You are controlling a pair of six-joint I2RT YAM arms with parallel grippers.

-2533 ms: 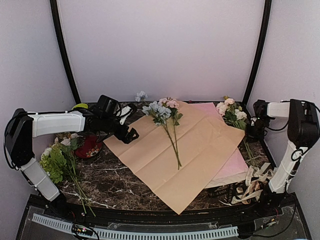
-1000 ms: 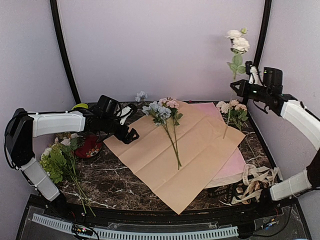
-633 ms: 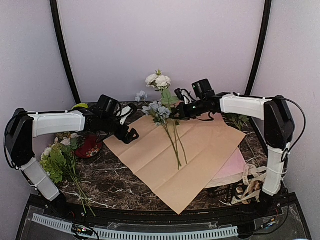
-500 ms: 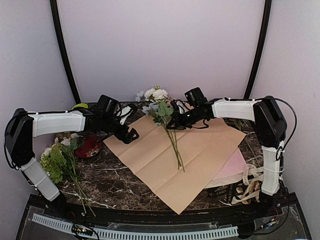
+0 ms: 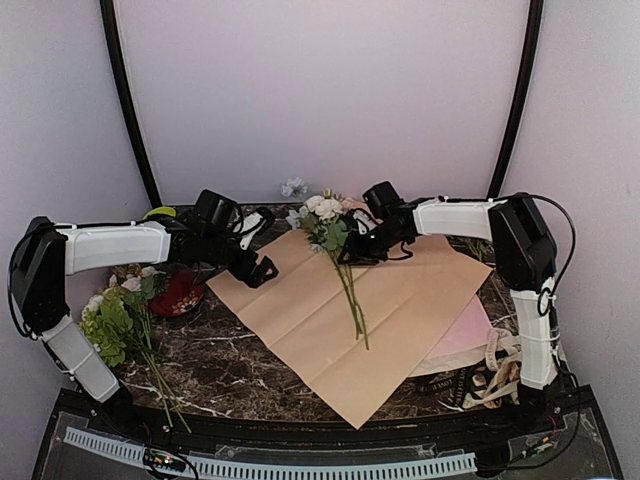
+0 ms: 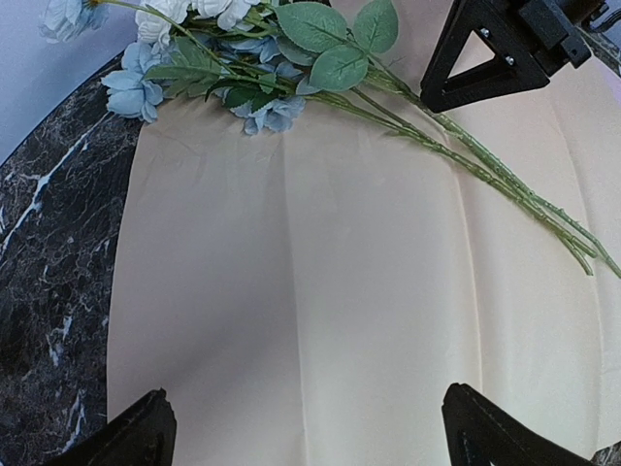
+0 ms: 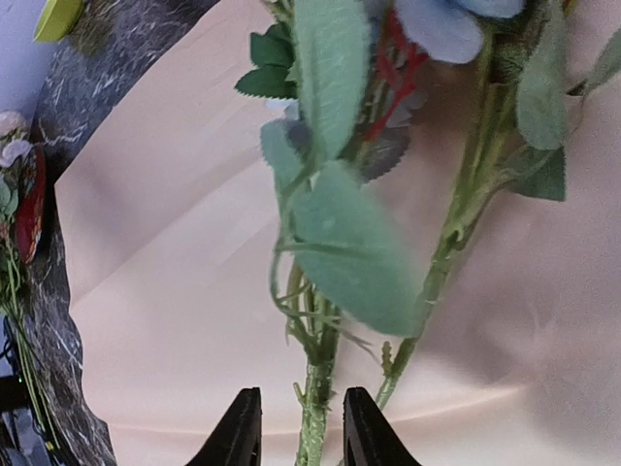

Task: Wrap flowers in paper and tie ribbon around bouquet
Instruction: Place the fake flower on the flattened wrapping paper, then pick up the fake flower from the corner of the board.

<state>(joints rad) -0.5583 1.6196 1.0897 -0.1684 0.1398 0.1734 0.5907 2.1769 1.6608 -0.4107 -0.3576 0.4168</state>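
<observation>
Since the white stem [image 5: 322, 208] came down onto the flowers [image 6: 267, 112], the right gripper [image 7: 298, 429] stands parted around it.

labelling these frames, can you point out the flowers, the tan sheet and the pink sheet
flowers [image 5: 322, 208]: top external view, on the cream blossoms
tan sheet [image 5: 420, 290]: top external view, bare area right of the stems
pink sheet [image 5: 474, 332]: top external view, exposed strip at the right edge

Cream-and-blue flowers [image 5: 329, 233] flat on tan sheet [image 5: 420, 290]

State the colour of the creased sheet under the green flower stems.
Tan kraft sheet; best in top external view.
</observation>
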